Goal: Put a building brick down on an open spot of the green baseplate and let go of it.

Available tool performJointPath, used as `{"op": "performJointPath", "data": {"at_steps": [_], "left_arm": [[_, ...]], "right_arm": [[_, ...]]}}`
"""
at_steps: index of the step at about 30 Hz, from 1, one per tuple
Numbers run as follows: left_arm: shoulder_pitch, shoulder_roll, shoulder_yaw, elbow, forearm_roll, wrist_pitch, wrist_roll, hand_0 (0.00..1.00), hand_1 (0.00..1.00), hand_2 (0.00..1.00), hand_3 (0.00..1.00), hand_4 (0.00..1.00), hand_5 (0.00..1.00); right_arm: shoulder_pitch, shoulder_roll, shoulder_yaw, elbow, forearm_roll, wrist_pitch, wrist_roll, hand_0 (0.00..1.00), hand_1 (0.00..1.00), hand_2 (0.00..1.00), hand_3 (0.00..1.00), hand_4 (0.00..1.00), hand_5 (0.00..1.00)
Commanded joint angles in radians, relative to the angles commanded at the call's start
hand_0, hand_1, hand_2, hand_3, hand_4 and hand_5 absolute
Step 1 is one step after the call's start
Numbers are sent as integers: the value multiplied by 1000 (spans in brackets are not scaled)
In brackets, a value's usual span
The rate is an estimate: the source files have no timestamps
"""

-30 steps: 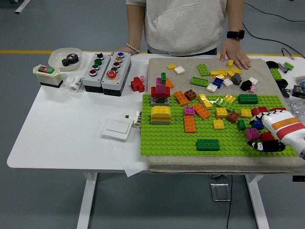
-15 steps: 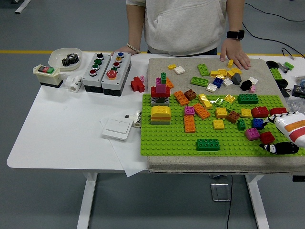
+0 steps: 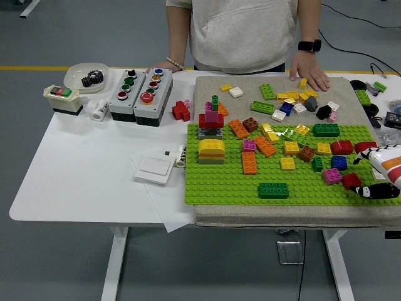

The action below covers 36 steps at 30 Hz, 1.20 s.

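Change: over the last second the right hand (image 3: 383,179) slides right, its fingers still over the green baseplate's right end, and now sits at the picture's right edge, partly cut off.
Hand state: its fingers look loosely open and empty, though the crop makes that hard to be sure of.
Brick: a red brick (image 3: 351,180) stands on the baseplate's near right corner, right at the hand's fingertips, beside a pink brick (image 3: 331,175); earlier the hand covered this spot.
Meaning: the brick appears set down and let go, so the task looks all but finished; only clearing the arm remains.
Left arm: not seen.
Person: stands at the far side, one hand (image 3: 310,70) resting on the beige mat (image 3: 207,94) at its far right.
Bowl: a white bowl (image 3: 78,78) at the far left holds a black gear (image 3: 93,78).
Baseplate contents: many bricks, among them a green brick (image 3: 274,190) near the front edge and a yellow stack (image 3: 212,150) at the left.
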Motion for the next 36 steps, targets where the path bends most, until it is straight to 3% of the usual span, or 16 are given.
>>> {"op": "performJointPath", "data": {"at_steps": [22, 28, 29, 36], "left_arm": [[-3, -1, 0, -1, 0, -1, 1, 736, 719, 714, 587, 632, 658], [-3, -1, 0, -1, -1, -1, 1, 736, 719, 715, 587, 635, 661], [-3, -1, 0, -1, 0, -1, 1, 736, 719, 714, 587, 636, 662], [-2, -2, -2, -1, 4, -1, 3, 736, 719, 714, 587, 638, 662]], "right_arm": [[46, 9, -61, -77, 0, -39, 38, 642, 634, 702, 642, 851, 487], [55, 11, -71, -88, 0, -59, 45, 638, 631, 703, 617, 816, 474], [57, 12, -72, -90, 0, -60, 46, 632, 628, 701, 588, 764, 471], [57, 12, -73, -104, 0, -67, 45, 624, 627, 698, 583, 755, 466]]}}
